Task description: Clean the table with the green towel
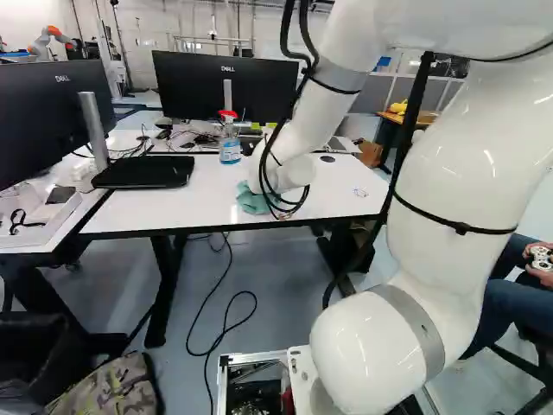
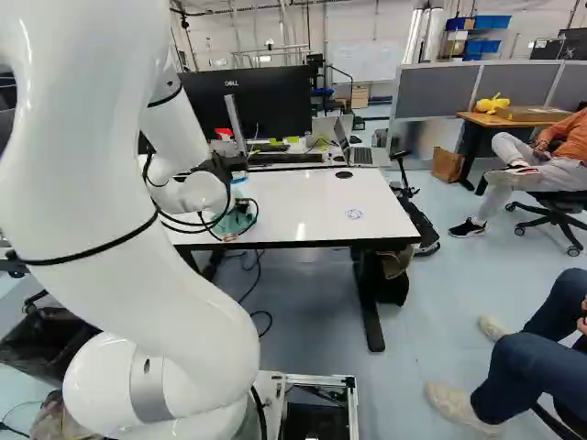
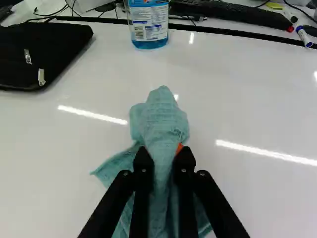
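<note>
Two jaws pinch one green towel point(image 3: 159, 119) on table point(image 3: 242, 99); one bottle point(image 3: 149, 24) ahead.

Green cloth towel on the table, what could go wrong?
A forward stroke might knock the clear plastic bottle of blue liquid ahead of the black claw. The towel, bunched in its grip, may wipe only a narrow strip. The blue scribble on the white tabletop lies aside, might be missed.

I've got soft, rumpled cloth in the towel point(image 3: 159, 119), a smooth, glossy white tabletop point(image 3: 237, 109) catching streaks of light, and clear plastic on the bottle point(image 3: 148, 22).
</note>
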You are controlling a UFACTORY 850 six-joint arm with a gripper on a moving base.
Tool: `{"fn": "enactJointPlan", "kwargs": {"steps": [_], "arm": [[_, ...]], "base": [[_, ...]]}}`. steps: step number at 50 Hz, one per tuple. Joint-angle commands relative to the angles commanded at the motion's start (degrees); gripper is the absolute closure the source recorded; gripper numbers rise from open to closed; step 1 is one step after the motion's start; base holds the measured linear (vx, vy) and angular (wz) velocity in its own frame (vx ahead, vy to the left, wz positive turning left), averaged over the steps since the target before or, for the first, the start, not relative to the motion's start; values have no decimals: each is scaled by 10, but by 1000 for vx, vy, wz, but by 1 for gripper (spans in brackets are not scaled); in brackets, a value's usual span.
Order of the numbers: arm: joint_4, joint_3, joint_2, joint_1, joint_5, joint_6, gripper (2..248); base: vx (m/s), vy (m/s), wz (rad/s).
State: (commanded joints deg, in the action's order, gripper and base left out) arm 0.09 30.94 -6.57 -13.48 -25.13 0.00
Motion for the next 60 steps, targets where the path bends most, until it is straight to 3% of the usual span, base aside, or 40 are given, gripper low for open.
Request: {"fn": "enactJointPlan", "kwargs": {"steps": [14,27,42,60], "arm": [[0,21,-19,24,0,0,193],[0,58,-51,29,0,0,193],[0,101,-88,19,0,0,193],[0,128,-110,-8,0,0,193]], "base": [[0,0,0],[0,0,0],[0,0,0],[0,0,0]]}}
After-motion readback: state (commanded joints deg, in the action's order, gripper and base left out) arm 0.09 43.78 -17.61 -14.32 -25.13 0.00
